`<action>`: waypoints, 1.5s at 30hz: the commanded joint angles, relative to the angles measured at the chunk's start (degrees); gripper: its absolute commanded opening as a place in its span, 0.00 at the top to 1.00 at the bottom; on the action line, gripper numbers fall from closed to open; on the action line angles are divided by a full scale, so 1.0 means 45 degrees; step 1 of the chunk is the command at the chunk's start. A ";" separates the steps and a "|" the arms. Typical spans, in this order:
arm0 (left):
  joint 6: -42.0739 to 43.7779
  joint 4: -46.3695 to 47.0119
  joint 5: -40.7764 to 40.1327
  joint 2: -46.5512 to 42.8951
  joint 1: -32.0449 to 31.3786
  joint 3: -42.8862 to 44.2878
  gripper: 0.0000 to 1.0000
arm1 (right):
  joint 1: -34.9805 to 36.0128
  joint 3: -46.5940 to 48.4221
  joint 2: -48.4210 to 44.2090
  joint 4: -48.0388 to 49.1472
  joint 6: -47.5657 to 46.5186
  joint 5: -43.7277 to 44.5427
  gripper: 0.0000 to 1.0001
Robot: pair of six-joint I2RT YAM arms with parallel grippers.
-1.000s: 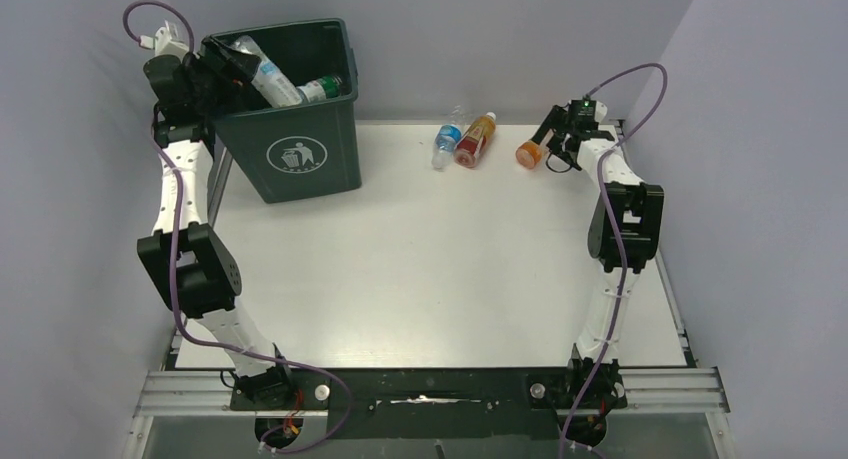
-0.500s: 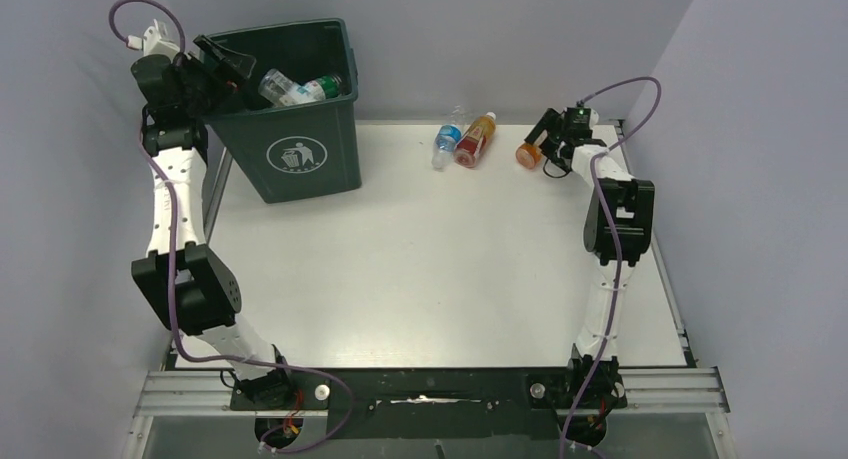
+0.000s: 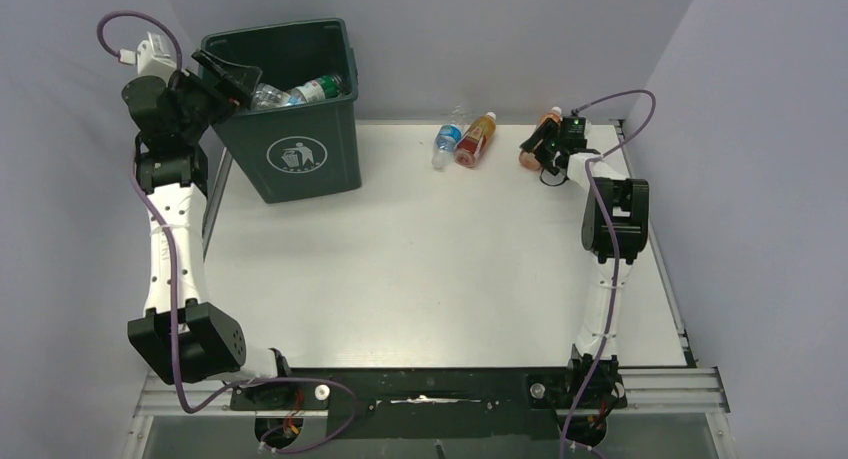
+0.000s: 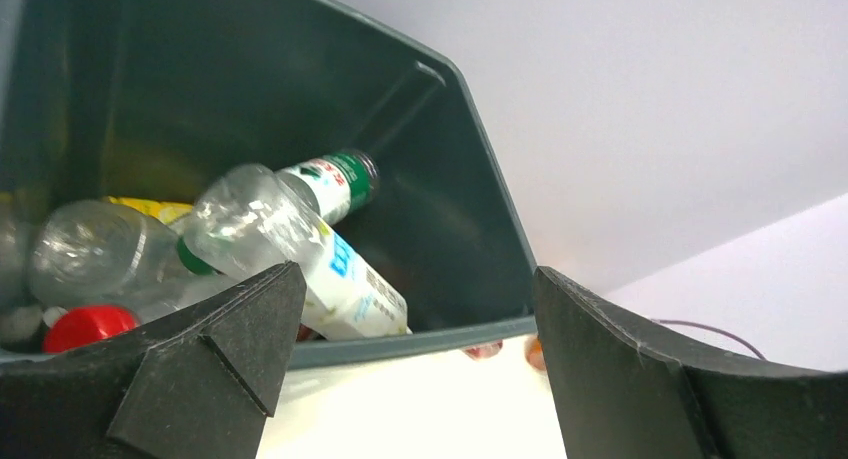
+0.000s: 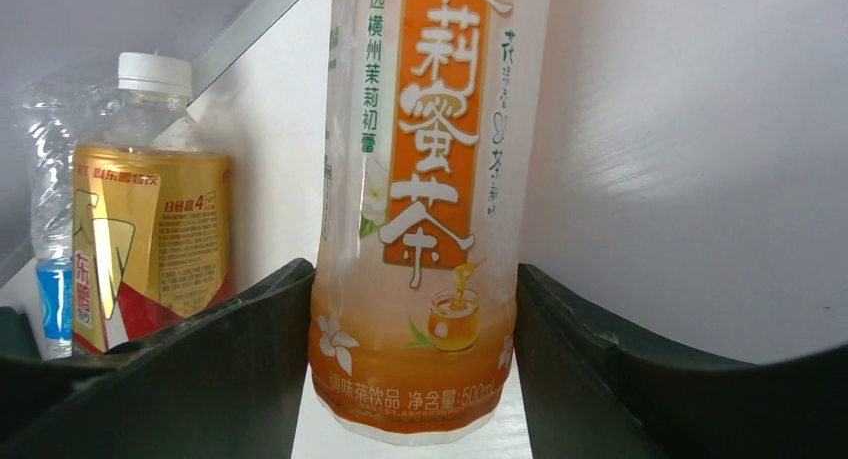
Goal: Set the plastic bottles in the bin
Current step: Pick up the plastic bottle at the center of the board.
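The dark green bin (image 3: 300, 149) stands at the back left with several plastic bottles (image 3: 300, 89) inside. My left gripper (image 3: 235, 74) hangs open at the bin's left rim with nothing between its fingers. In the left wrist view it (image 4: 415, 319) looks down on a white-labelled bottle (image 4: 330, 269) and a green-capped bottle (image 4: 335, 174) lying inside the bin (image 4: 480, 229). At the back right my right gripper (image 3: 545, 144) is shut on an orange tea bottle (image 3: 530, 157). In the right wrist view both fingers press the sides of this bottle (image 5: 425, 179) near its base.
A yellow-and-red bottle (image 3: 476, 139) and a clear blue-labelled bottle (image 3: 447, 139) lie side by side at the back of the table, left of the right gripper. They show in the right wrist view as the yellow bottle (image 5: 150, 239) and the clear one (image 5: 50, 269). Walls enclose the table.
My right gripper moved in on the orange bottle and closed on it. My left arm rose a little at the bin's left rim, and the bottle seen at its fingers a second ago has dropped inside.
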 commanded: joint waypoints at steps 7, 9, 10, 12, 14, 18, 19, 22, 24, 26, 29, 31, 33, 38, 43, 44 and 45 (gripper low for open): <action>0.0348 -0.0273 0.0307 -0.1319 -0.1895 -0.0828 0.15 | 0.0442 -0.3252 -0.2309 0.1294 -0.0235 -0.0321 0.48; 0.0631 -0.0520 0.0172 -0.1336 -0.2545 -0.0922 0.15 | 0.0571 -0.4047 -0.3050 0.1371 -0.0475 -0.0232 0.49; 0.0733 -0.0597 0.0137 -0.1326 -0.2837 -0.1006 0.15 | 0.0639 -0.4422 -0.3425 0.1420 -0.0611 -0.0177 0.49; 0.0824 -0.0699 0.0099 -0.1281 -0.3333 -0.1193 0.15 | 0.0781 -0.5172 -0.4165 0.1434 -0.0851 -0.0017 0.49; 0.0877 -0.0727 0.0079 -0.1273 -0.3726 -0.1412 0.15 | 0.0952 -0.5830 -0.4855 0.1508 -0.1007 -0.0020 0.50; 0.0724 -0.0485 -0.0077 -0.1481 -0.4316 -0.1968 0.15 | 0.1397 -0.6829 -0.6254 0.1306 -0.1340 0.0009 0.51; 0.0678 -0.0444 -0.0082 -0.1528 -0.4447 -0.2080 0.15 | 0.1620 -0.7064 -0.6589 0.1202 -0.1407 0.0072 0.51; 0.0683 -0.0499 -0.0116 -0.1586 -0.4932 -0.2154 0.15 | 0.2048 -0.7526 -0.7567 0.0953 -0.1630 0.0207 0.51; 0.0657 -0.0541 -0.0121 -0.1617 -0.5233 -0.2229 0.15 | 0.2297 -0.7739 -0.8149 0.0771 -0.1707 0.0156 0.52; 0.0613 -0.0569 -0.0122 -0.1619 -0.5526 -0.2328 0.15 | 0.2611 -0.7874 -0.8747 0.0542 -0.1804 0.0183 0.52; 0.0452 -0.0401 0.0072 -0.1639 -0.5911 -0.2625 0.15 | 0.3091 -0.8020 -0.9629 0.0127 -0.1936 0.0201 0.52; 0.0234 -0.0157 0.0283 -0.1640 -0.6111 -0.2891 0.15 | 0.3426 -0.8117 -1.0240 -0.0127 -0.2033 0.0219 0.52; 0.0083 0.0007 0.0326 -0.1682 -0.6304 -0.3074 0.15 | 0.3752 -0.8288 -1.0881 -0.0272 -0.2114 0.0193 0.52; -0.0320 0.0394 0.0726 -0.1768 -0.6643 -0.3434 0.15 | 0.4564 -0.8706 -1.2446 -0.0570 -0.2399 -0.0018 0.52; -0.0984 0.1171 0.1635 -0.1744 -0.6790 -0.3961 0.15 | 0.5358 -0.8963 -1.3698 -0.0812 -0.2922 -0.0276 0.52; -0.1098 0.1348 0.1768 -0.1761 -0.6810 -0.4077 0.15 | 0.5520 -0.9016 -1.3897 -0.0845 -0.3009 -0.0347 0.53; -0.1197 0.1477 0.1838 -0.1780 -0.6827 -0.4177 0.15 | 0.5674 -0.9059 -1.4068 -0.0822 -0.3108 -0.0438 0.53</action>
